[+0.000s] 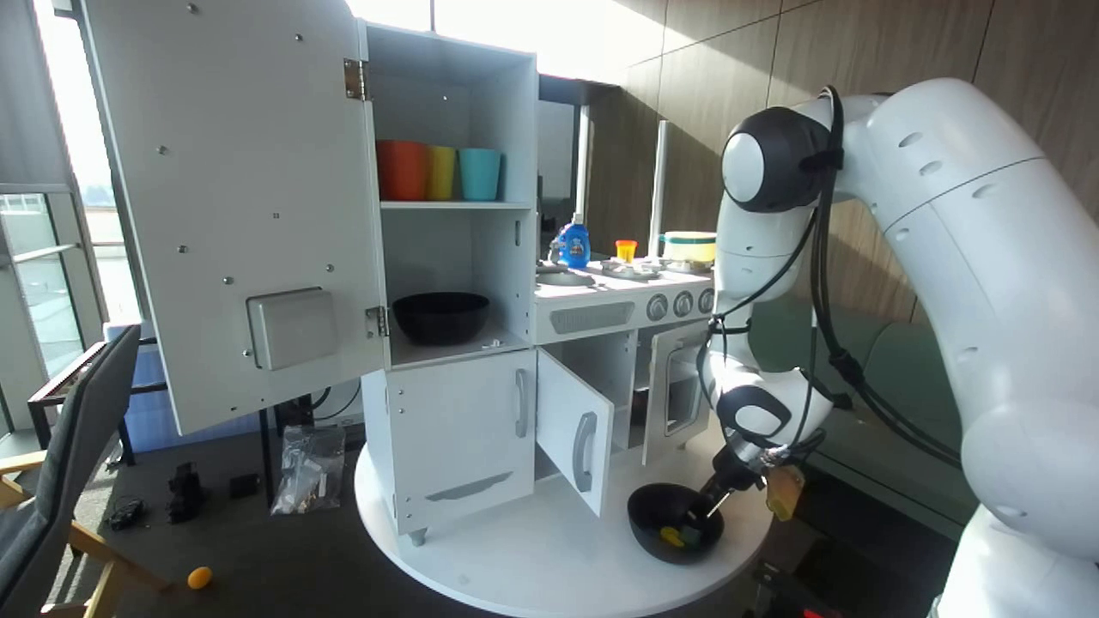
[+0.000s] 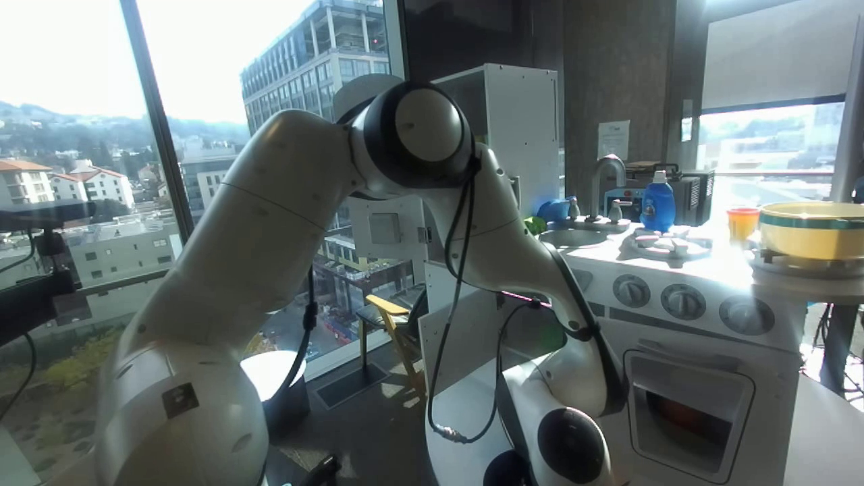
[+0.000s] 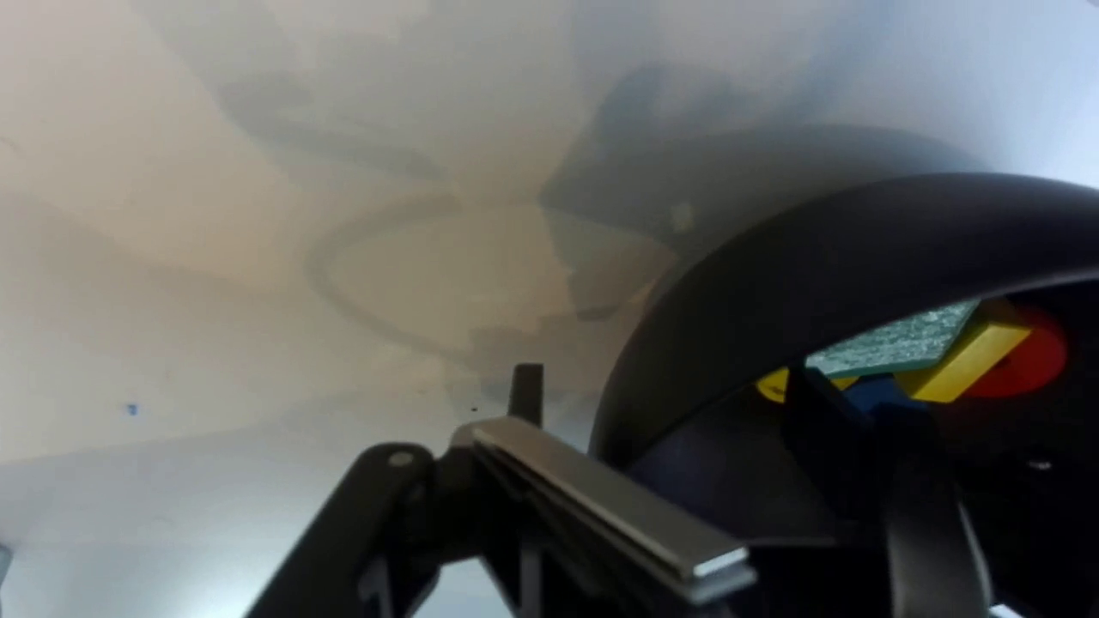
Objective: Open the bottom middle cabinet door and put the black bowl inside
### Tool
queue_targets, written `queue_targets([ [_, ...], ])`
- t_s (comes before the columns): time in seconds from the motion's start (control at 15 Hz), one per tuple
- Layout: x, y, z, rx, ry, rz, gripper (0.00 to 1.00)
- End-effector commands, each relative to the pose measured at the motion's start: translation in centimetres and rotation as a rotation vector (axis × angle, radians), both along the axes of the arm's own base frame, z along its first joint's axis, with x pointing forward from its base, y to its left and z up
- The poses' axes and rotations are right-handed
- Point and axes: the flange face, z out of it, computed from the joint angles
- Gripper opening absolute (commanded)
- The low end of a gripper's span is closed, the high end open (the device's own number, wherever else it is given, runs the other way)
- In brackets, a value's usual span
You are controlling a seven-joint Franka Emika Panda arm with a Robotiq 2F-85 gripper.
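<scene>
The black bowl (image 1: 654, 519) sits on the round white table in an exterior view, with small yellow and green pieces inside. It fills the right of the wrist view (image 3: 738, 318), where red, yellow, blue and green pieces show in it. My gripper (image 1: 707, 505) is at the bowl's far right rim, pointing down. In the wrist view the gripper (image 3: 670, 390) is open, one finger outside the bowl and one inside, with the bowl wall between them. Contact with the wall cannot be told. The bottom middle cabinet door (image 1: 567, 412) stands swung open, its compartment partly visible behind it.
The round white table (image 1: 481, 571) bears the kitchen unit. The oven door (image 1: 665, 403) stands ajar right of the open door. A wider lower door (image 1: 459, 429) is shut. The tall upper door (image 1: 232, 189) is wide open; another dark bowl (image 1: 440, 319) is on its shelf.
</scene>
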Motion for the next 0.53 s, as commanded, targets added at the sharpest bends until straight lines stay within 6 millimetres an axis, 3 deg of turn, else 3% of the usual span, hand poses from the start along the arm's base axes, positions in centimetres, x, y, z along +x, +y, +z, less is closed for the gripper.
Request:
queue_targets([
  [0.0, 0.5, -0.07, 0.08, -0.016, 0.008, -0.057, 0.43],
  [0.33, 0.59, -0.02, 0.35, -0.034, 0.018, -0.222, 0.05],
  [0.47, 0.62, 0.05, 0.69, -0.057, 0.019, -0.302, 0.0],
])
